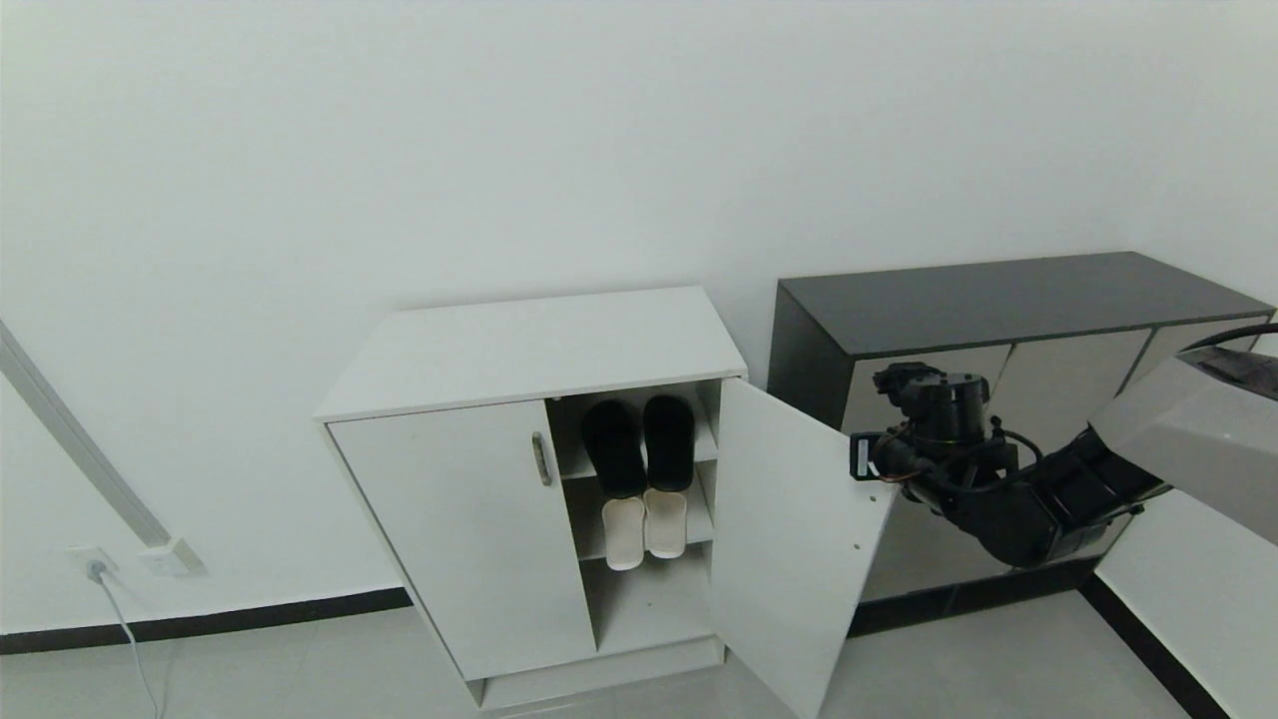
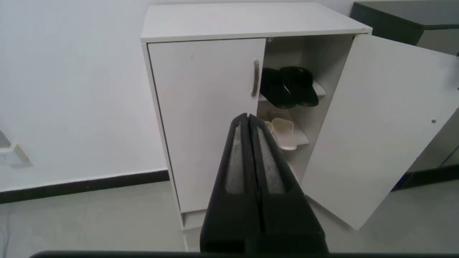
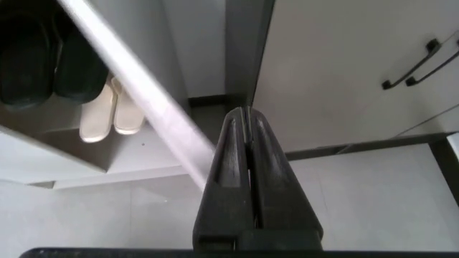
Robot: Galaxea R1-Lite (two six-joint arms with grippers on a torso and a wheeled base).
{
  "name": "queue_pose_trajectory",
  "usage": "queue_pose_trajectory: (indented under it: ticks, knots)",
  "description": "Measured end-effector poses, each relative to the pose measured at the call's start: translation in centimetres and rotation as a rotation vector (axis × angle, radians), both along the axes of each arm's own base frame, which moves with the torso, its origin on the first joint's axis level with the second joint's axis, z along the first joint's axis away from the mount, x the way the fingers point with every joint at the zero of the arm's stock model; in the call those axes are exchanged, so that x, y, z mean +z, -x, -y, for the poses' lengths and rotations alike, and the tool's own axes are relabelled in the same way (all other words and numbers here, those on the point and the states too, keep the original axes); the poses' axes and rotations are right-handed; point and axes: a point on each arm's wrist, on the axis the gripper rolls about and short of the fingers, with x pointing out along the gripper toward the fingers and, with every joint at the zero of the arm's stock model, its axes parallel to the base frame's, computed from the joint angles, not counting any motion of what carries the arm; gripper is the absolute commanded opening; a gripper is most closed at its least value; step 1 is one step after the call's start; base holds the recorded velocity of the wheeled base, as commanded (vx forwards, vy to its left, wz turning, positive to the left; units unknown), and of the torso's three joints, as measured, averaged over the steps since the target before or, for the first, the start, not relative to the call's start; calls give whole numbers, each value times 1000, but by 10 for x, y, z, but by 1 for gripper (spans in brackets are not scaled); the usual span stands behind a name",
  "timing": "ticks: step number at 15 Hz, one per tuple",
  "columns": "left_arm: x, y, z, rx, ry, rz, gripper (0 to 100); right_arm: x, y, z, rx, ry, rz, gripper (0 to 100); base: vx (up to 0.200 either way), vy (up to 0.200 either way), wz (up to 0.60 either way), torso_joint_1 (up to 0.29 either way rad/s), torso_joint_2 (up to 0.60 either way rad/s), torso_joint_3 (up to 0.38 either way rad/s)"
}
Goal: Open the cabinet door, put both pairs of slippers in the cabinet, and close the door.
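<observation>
Shelves behind the closed left door (image 1: 459, 529) of the white cabinet (image 1: 529, 345) are hidden, and the lower corner of the open right door (image 1: 789, 529) is cut off at the head view's bottom edge. The right tool (image 1: 861, 456) is largely masked there by its own wrist.

The wrist view shows the right tool with its fingers pressed together and nothing between them. It sits at the free edge of the right door, at 3 o'clock from the cabinet opening; whether it actually touches the panel cannot be told. The left tool (image 2: 247, 118) is likewise fully closed and empty, held in the air facing the cabinet front.

Inside the opening, the black slippers (image 1: 639, 439) lie side by side on the upper shelf, with the white slippers (image 1: 646, 524) on the shelf directly at 6 o'clock from them. The bottom compartment holds nothing visible.

A dark sideboard (image 1: 998, 295) stands at 3 o'clock from the cabinet, just behind the swung-out door. A wall socket (image 1: 95, 564) with a cable sits at 9 o'clock.
</observation>
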Motion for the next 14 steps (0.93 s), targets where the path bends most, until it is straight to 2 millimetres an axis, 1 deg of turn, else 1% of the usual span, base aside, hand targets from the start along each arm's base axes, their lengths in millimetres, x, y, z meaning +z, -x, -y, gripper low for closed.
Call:
queue_pose_trajectory:
  ticks: [3,6,7,9,11,14]
  knots:
    - [0,0,0,0,0,0,0,-3,16,-19,57,6,-21,0,0,0,0,0,0,0]
    - [0,0,0,0,1,0,0,-2,43,-49,137,-13,-41,0,0,0,0,0,0,0]
    - [0,0,0,0,1,0,0,0,50,-55,158,-15,-43,0,0,0,0,0,0,0]
    - [0,0,0,0,1,0,0,3,61,-59,186,-17,-44,0,0,0,0,0,0,0]
    - [0,0,0,0,0,0,0,6,70,-63,250,-47,-8,0,0,0,0,0,0,0]
    - [0,0,0,0,0,0,0,3,80,-60,297,-15,10,0,0,0,0,0,0,0]
